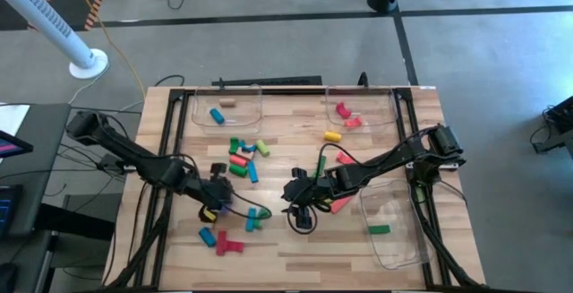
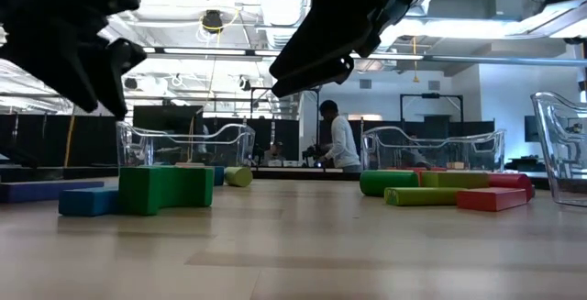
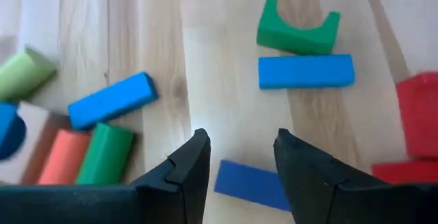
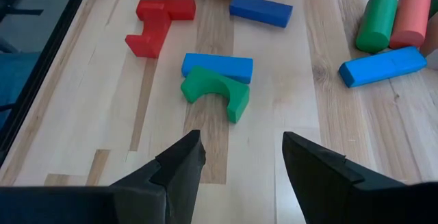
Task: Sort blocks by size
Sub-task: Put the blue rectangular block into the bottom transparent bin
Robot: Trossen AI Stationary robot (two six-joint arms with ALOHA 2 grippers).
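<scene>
Blocks (image 1: 243, 154) lie scattered over the table (image 1: 295, 248), high view: a cluster left of centre, a few near the front left, some in the two far trays (image 1: 224, 107), one green bar (image 1: 379, 229) in the right tray (image 1: 394, 230). Left gripper (image 1: 218, 205) hovers over the front-left blocks; right gripper (image 1: 300, 205) hovers at mid-table, just beside it.

Low view: green arch (image 2: 165, 188) and blue bar (image 2: 89, 201) rest on the table at left, green cylinders (image 2: 390, 183) and a red block (image 2: 491, 198) at right. A person (image 2: 339, 138) stands in the room behind.

Left wrist view: fingers (image 3: 185, 176) apart, empty, above a dark blue bar (image 3: 250, 183); green arch (image 3: 298, 32) touches a blue bar (image 3: 306, 71).

Right wrist view: fingers (image 4: 181, 166) spread, empty, above bare wood; green arch (image 4: 215, 90) against blue bar (image 4: 217, 64), red piece (image 4: 157, 22) near.
</scene>
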